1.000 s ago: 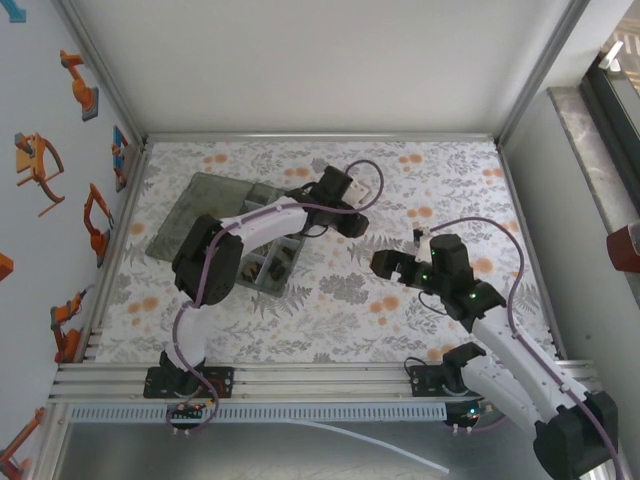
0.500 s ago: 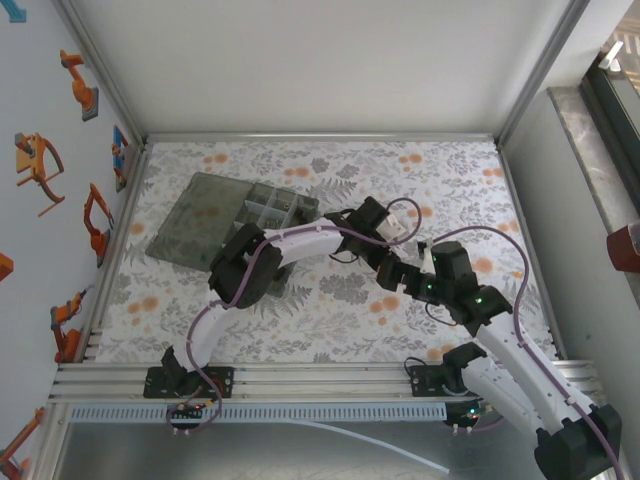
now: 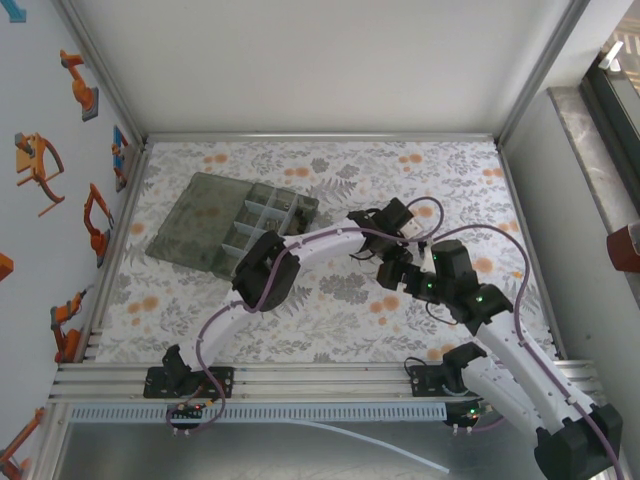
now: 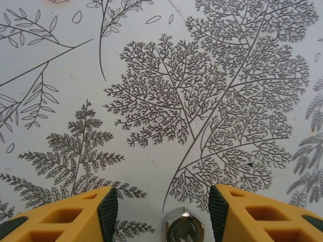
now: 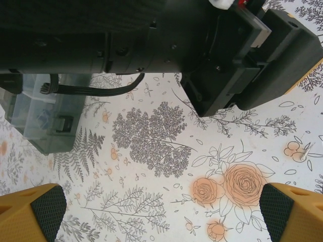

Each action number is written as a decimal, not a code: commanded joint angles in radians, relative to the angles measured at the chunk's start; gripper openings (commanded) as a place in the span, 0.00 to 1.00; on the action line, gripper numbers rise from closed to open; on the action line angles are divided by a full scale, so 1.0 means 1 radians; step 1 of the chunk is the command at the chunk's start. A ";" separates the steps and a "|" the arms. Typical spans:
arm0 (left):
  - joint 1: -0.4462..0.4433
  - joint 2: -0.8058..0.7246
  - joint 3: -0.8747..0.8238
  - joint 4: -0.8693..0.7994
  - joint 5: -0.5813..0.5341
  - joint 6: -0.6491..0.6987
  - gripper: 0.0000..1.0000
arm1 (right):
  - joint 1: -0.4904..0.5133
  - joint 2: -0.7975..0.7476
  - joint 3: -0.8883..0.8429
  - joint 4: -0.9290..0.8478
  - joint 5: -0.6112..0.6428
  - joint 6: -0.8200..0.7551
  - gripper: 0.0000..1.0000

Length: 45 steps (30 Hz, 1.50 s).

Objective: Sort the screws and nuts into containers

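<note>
A silvery hex nut (image 4: 183, 228) lies flat on the fern-printed cloth (image 4: 176, 101), between the yellow fingers (image 4: 75, 217) of the left gripper (image 4: 163, 214) and touching neither. The jaws stand partly apart, holding nothing. The right gripper (image 5: 162, 209) hangs spread wide and empty just beside the left arm's wrist (image 5: 202, 50) — the smoky organizer box (image 5: 43, 126) sits well off to its left.

On bench (image 3: 330, 310) far left, box (image 3: 235, 225). Right of box, left hand (image 4: 161, 209) over bench, nut (image 4: 183, 227) lying between its fingers. Just before it, right hand (image 3: 393, 272).
</note>
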 commanded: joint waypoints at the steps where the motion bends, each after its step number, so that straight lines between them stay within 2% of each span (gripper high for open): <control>1: -0.014 0.043 0.011 -0.111 -0.056 0.023 0.46 | -0.004 0.008 0.032 -0.002 0.015 -0.020 1.00; 10: -0.060 0.000 -0.074 -0.115 -0.066 0.081 0.42 | -0.004 0.045 0.040 0.025 0.003 -0.026 1.00; 17: -0.065 -0.005 -0.097 -0.166 -0.136 0.069 0.35 | -0.005 0.031 0.028 0.028 0.006 -0.020 1.00; 26: -0.067 -0.047 -0.178 -0.152 -0.143 0.074 0.37 | -0.005 0.052 0.021 0.062 -0.006 -0.018 1.00; 31: -0.066 -0.019 -0.130 -0.173 -0.130 0.073 0.23 | -0.006 0.059 0.024 0.069 -0.008 -0.019 1.00; 35: -0.062 -0.029 -0.129 -0.168 -0.159 0.062 0.19 | -0.005 0.057 0.020 0.074 -0.004 -0.018 1.00; 39: -0.028 -0.077 -0.162 -0.116 -0.139 0.029 0.17 | -0.005 0.066 0.018 0.086 -0.012 -0.019 1.00; 45: 0.097 -0.187 -0.226 -0.001 -0.020 -0.039 0.15 | -0.005 0.064 0.003 0.172 -0.073 -0.031 1.00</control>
